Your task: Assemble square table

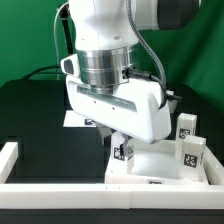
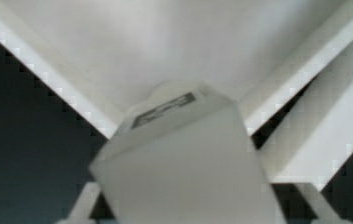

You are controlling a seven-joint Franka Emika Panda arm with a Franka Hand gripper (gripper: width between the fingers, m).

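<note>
The white square table top (image 1: 160,166) lies at the front of the exterior view's right side, and in the wrist view the table top (image 2: 173,45) spreads out behind the held part. My gripper (image 1: 121,140) reaches straight down over its left corner. A white tagged leg (image 1: 123,151) stands upright between the fingers, its lower end at the top's corner. In the wrist view this leg (image 2: 176,150) fills the space between the fingers (image 2: 89,200) of my gripper (image 2: 191,205). Two more tagged legs (image 1: 186,125) (image 1: 192,152) stand upright on the top's right side.
A long low white border wall (image 1: 60,186) runs along the front and up the exterior view's left side (image 1: 10,152). The black table surface (image 1: 50,120) lies to the left. A green backdrop stands behind the arm.
</note>
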